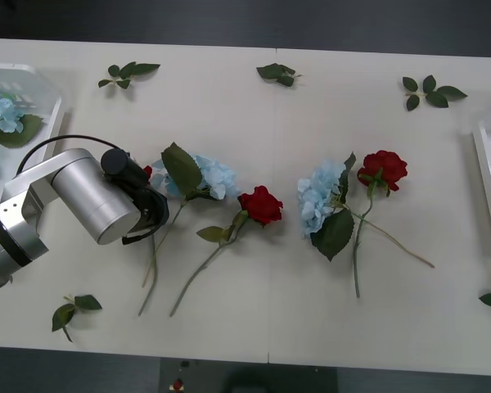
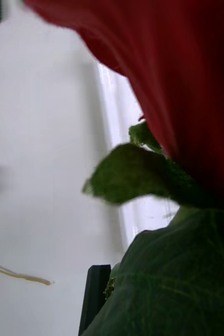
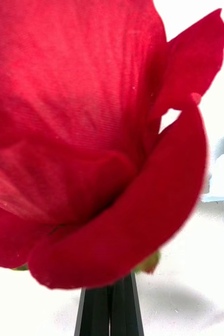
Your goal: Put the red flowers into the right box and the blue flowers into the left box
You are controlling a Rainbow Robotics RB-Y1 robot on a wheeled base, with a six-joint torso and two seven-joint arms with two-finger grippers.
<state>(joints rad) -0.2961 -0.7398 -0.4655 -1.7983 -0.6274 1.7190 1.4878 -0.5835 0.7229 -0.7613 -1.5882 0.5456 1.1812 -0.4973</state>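
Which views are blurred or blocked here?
Front view: sharp, evenly lit, soft shadows under the stems. Left wrist view: a red rose blocks most of the picture above the shut left gripper. Right wrist view: red petals and a leaf loom close, out of focus.

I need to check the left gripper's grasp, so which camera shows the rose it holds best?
The left wrist view: the rose sits right above the left gripper, whose black fingers are closed together beneath the bloom. The front view shows a sliver of that rose behind the arm's wrist. The right wrist view shows a different red bloom, close up.
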